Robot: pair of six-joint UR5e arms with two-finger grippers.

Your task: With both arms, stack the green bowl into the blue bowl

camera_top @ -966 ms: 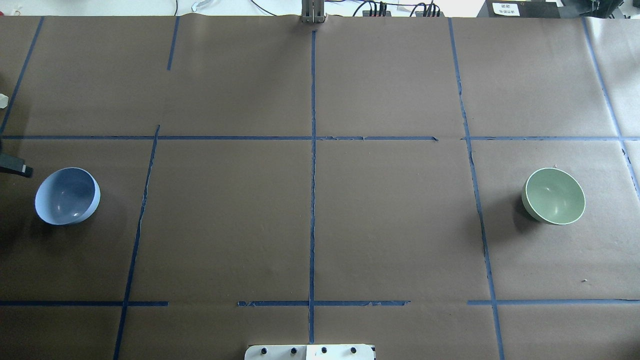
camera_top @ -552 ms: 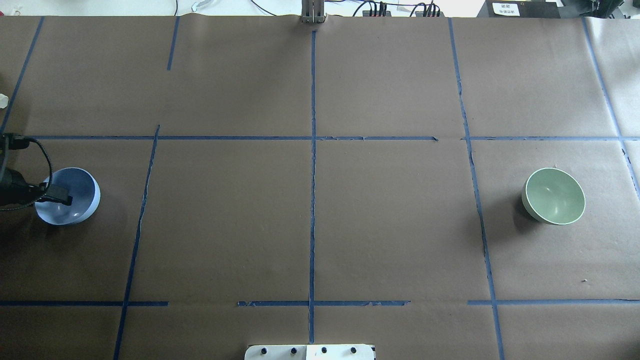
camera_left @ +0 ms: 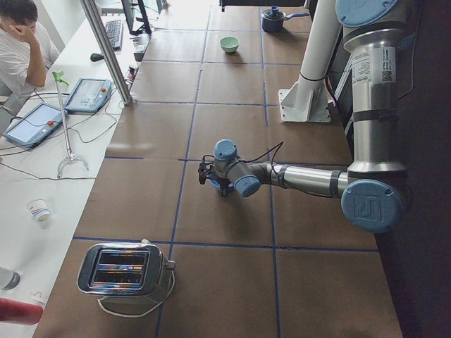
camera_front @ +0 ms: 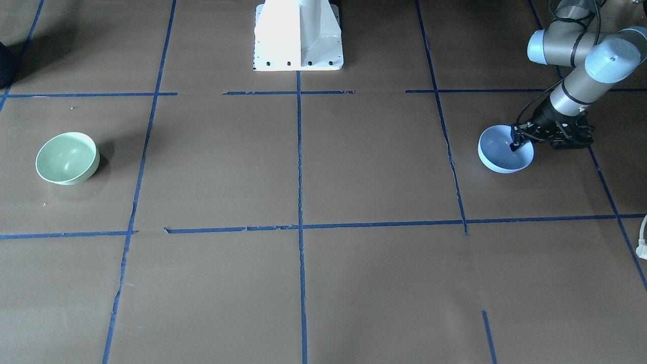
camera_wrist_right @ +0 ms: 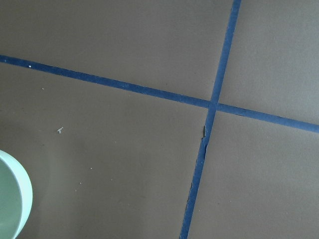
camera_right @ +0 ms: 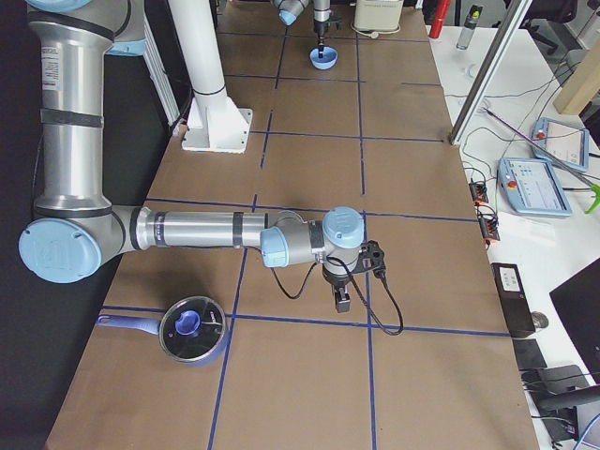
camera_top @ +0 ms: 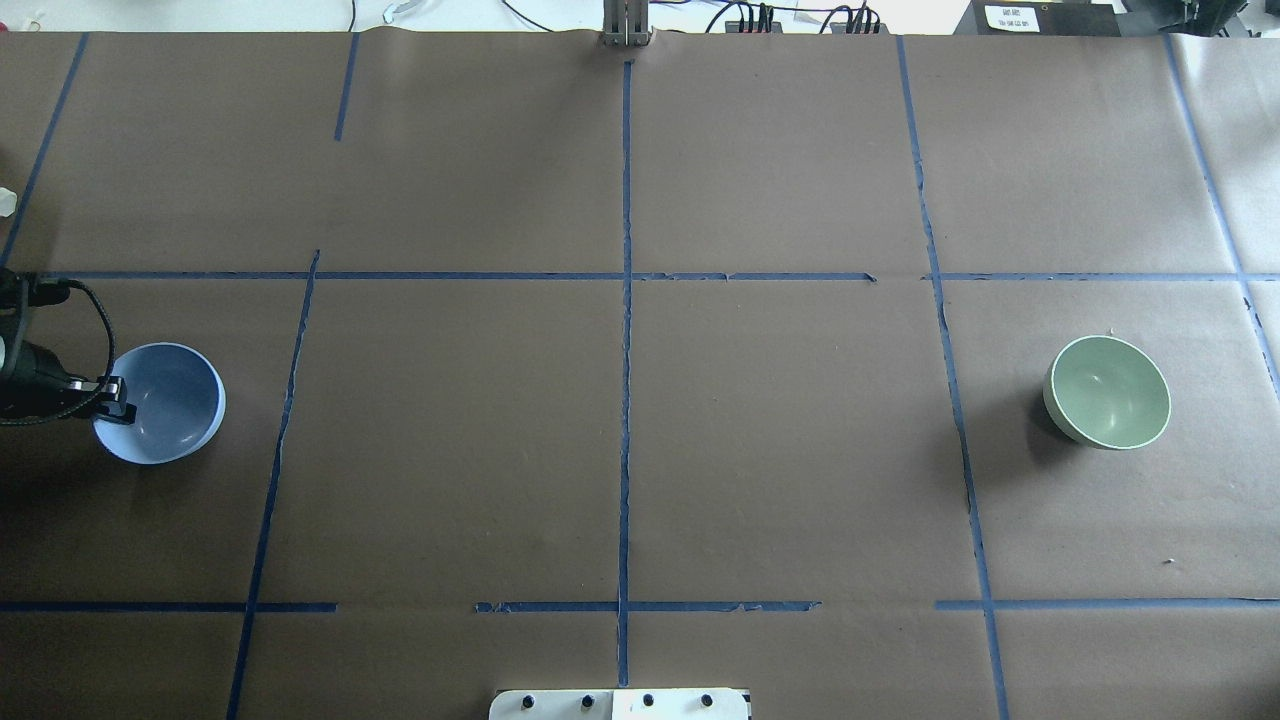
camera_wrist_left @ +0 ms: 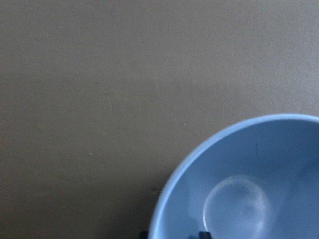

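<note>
The blue bowl [camera_top: 165,405] stands upright at the table's left side; it also shows in the front view [camera_front: 503,154] and the left wrist view [camera_wrist_left: 249,189]. My left gripper [camera_top: 118,397] is closing on its left rim, one finger inside and one outside; it also shows in the front view [camera_front: 520,145]. The green bowl [camera_top: 1107,392] stands alone at the right side, and its edge shows in the right wrist view [camera_wrist_right: 10,199]. My right gripper [camera_right: 342,302] points down above the table, showing only in the exterior right view, so I cannot tell if it is open.
The white pedestal base [camera_front: 298,35] stands at the robot's side of the table. A toaster [camera_left: 123,271] sits beyond the left end. A lidded blue pot [camera_right: 192,328] sits near the right arm. Blue tape lines [camera_top: 625,400] cross the brown table cover.
My left gripper came in from the left edge onto the blue bowl's rim. The blue bowl has shifted a little to the right. The green bowl has not moved.
</note>
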